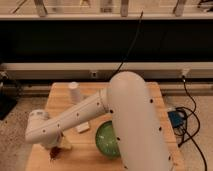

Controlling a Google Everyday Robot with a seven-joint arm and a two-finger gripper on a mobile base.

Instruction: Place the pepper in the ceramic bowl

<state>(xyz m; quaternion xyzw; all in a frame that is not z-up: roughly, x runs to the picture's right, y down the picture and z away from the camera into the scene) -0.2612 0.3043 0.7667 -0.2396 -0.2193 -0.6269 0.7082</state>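
Note:
The green ceramic bowl (pixel 106 142) sits on the wooden table (pixel 60 95) at the front middle, its right part hidden behind my arm. The small dark-red pepper (pixel 56 150) shows at the front left of the table, right under my wrist. My gripper (pixel 53 149) is at the end of the white arm, which reaches down to the left, and it is low over the table at the pepper. The wrist hides most of the gripper. The pepper is a short way left of the bowl.
A small white cup (pixel 74 92) stands at the back left of the table. A white rectangular block (pixel 82 127) lies between the arm and the bowl. Black cables and a blue box (pixel 176 120) lie on the floor to the right.

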